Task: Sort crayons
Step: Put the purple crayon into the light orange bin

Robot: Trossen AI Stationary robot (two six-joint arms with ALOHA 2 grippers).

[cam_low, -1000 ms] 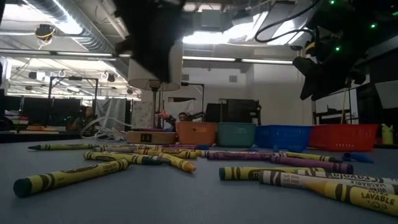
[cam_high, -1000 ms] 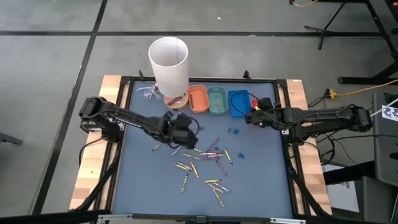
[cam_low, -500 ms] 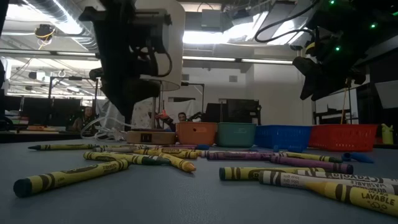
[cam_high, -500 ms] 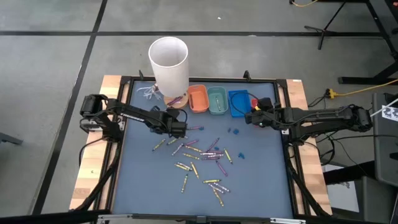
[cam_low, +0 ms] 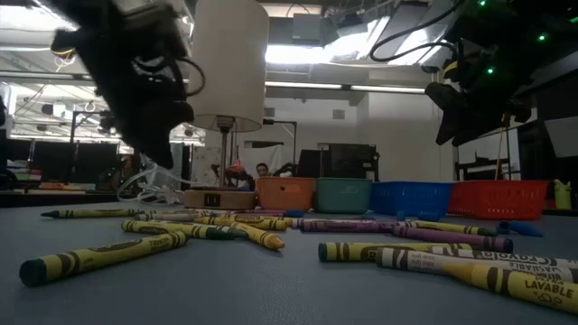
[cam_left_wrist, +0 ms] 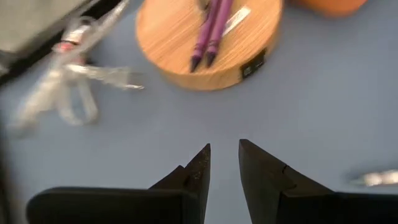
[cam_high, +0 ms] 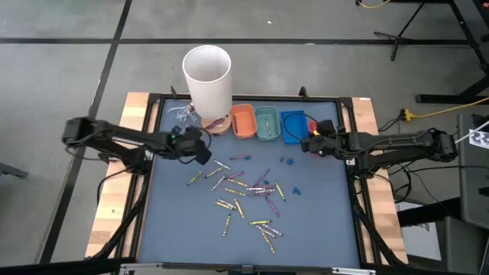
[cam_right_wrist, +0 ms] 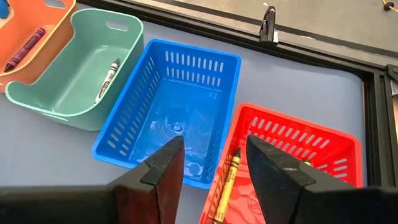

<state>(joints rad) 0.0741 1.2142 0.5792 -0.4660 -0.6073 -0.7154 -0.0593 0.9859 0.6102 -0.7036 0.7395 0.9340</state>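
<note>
Blue-grey mat (cam_high: pixel 321 221) covered the table, and the left gripper (cam_high: pixel 200 147) hung over its left part, near the round wooden dish (cam_left_wrist: pixel 208 40). Its two dark fingers (cam_left_wrist: pixel 198 174) stood a little apart with nothing between them. Two purple crayons (cam_left_wrist: pixel 211 31) lay on that dish. A tangle of clear plastic (cam_left_wrist: pixel 68 87) beside it was too blurry to name. The tall white lampshade (cam_high: pixel 208 76) hid part of the dish from above.

Most of the crayons (cam_high: pixel 248 191) lay loose in the middle of the mat. One purple crayon (cam_right_wrist: pixel 25 48) sat in the orange tray (cam_right_wrist: pixel 25 25), which was cut off at the edge. A pale one (cam_right_wrist: pixel 107 79) lay in the green tray (cam_right_wrist: pixel 81 68), and a yellow one (cam_right_wrist: pixel 225 183) in the red basket (cam_right_wrist: pixel 298 149). The blue basket (cam_right_wrist: pixel 171 106) held something faint and hard to make out. The right gripper (cam_right_wrist: pixel 211 165) hung above the blue and red baskets, fingers wide apart and empty.

A second before, the left gripper was over the crayons; now it had pulled back to the left.
</note>
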